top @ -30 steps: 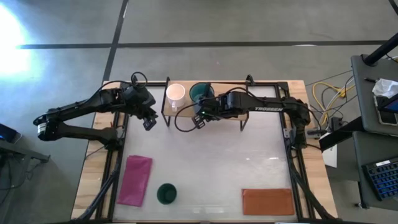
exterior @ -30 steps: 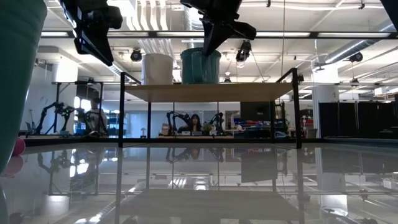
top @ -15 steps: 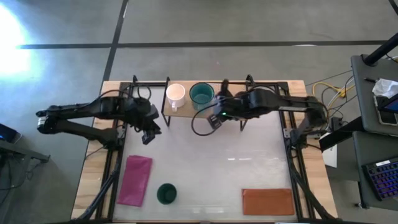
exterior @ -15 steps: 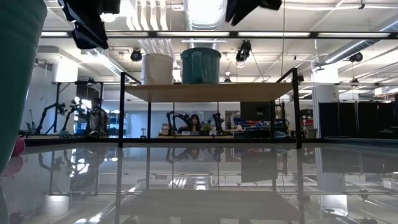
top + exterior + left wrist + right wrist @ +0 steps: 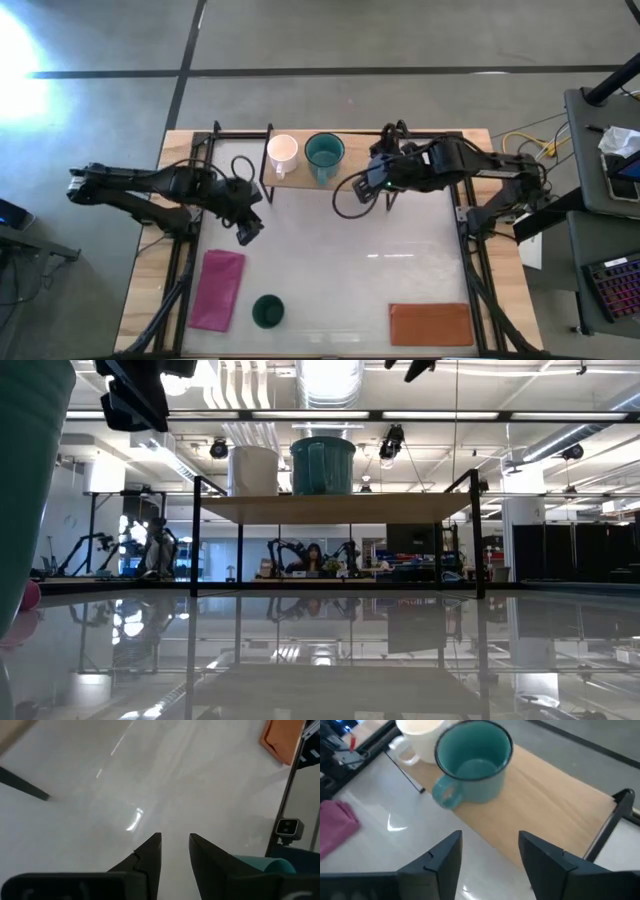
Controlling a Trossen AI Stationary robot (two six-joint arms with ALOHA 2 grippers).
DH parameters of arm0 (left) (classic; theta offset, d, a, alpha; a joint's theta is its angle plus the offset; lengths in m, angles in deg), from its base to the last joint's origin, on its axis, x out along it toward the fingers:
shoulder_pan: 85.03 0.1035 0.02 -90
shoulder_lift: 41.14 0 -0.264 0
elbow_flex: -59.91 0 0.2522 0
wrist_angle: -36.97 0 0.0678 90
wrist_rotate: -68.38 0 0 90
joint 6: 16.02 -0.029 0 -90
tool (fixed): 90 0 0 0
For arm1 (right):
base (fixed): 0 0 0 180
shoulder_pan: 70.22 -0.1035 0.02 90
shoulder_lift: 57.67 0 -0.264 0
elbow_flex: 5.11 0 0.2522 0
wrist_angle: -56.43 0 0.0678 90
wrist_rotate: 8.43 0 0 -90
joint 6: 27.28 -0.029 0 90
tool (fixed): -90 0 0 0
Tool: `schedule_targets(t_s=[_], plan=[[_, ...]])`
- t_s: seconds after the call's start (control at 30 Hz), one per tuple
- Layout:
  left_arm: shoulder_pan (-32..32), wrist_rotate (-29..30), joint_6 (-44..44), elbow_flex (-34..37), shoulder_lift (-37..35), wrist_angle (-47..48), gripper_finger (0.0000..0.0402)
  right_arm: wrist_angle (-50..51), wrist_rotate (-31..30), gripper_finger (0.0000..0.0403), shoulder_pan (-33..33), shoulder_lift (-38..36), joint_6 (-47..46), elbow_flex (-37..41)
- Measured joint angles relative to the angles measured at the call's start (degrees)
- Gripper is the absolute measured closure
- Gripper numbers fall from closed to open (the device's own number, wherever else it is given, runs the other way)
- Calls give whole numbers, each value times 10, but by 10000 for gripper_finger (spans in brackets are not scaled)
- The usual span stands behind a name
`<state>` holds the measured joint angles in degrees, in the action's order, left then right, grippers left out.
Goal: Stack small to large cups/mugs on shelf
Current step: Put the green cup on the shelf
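On the light-wood shelf a white mug and a teal mug stand side by side on their bases, the teal one's handle toward the near edge. A dark green cup stands on the table near the front edge. My right gripper hovers open above the shelf's near edge, right of the teal mug. My left gripper hangs over bare table left of centre, a narrow gap between its fingers and nothing in it.
A pink cloth lies left of the green cup. A brown-orange mat lies at the near right. In the low view the green cup fills the left edge and the shelf board stands on thin black legs.
My right gripper has let go of the teal mug, risen, and drawn back toward the table's right edge. The mug stays upright on the shelf beside the white one. My left gripper has gone toward the near edge.
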<state>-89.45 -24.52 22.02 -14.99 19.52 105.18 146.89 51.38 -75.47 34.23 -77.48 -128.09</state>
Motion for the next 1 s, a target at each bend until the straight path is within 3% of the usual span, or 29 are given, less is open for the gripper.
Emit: schedule_targets(t_s=[0.3,0.53,0.73,0.83,1.0], plan=[[-152,141,140,-87,82,0,317,65,6,211,-60,-15,-10,30],[-185,139,142,-133,171,9,317,68,3,211,-129,-34,-42,48],[-192,74,155,-164,239,12,317,71,1,211,-198,-41,-105,70],[-215,26,152,-181,253,31,317,74,1,211,-230,-47,-143,90],[-291,23,154,-203,243,63,317,109,1,211,-274,-49,-208,105]])
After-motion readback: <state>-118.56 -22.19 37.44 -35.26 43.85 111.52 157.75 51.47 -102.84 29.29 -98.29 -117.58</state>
